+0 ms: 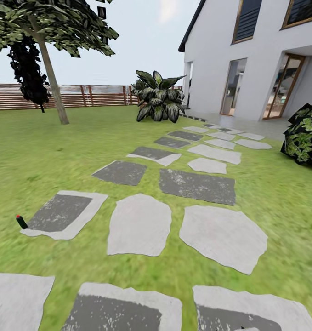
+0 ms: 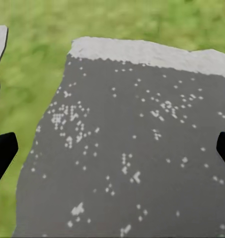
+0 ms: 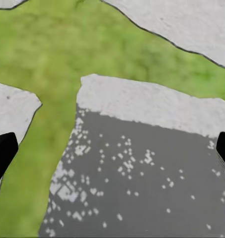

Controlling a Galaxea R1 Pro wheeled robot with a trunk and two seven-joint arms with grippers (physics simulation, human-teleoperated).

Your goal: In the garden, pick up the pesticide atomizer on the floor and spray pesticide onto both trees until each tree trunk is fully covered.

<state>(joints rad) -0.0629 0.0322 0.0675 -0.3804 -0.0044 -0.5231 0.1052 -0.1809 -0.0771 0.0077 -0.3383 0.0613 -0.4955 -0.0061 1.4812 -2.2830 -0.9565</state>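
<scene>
**Atomizer on grass, both pincers hanging over stones**

Head view, left to right: tree (image 1: 25, 27) with dark foliage, its leaning trunk (image 1: 52, 80) rooted in the lawn in front of the slat fence (image 1: 96, 95). The pesticide atomizer (image 1: 21, 222) stands slightly tilted on the grass (image 1: 45, 151), just beside the left edge of a dark-centred stepping stone (image 1: 64, 214); its top shows a red spot here. Then the stone path (image 1: 197, 186) running toward the white house (image 1: 247, 59), a broad-leaf plant (image 1: 158, 96) at the path's far end, and a dark bush (image 1: 305, 135) at the right edge.

Left pincer (image 2: 112, 148): black fingertips (image 2: 3, 151) sit at opposite edges of the wrist view, spread wide, nothing between them. Below it is a dark grey stone (image 2: 132, 148) flecked with white, with a pale rim and grass beyond.

Right pincer (image 3: 112, 153): same pose, fingertips (image 3: 2, 153) far apart, holding nothing. Below it is another dark, white-flecked stone (image 3: 142, 183) with a pale rim; grass and two more pale stones lie ahead of the fingers.

How far the atomizer lies from either pincer cannot be told.
</scene>
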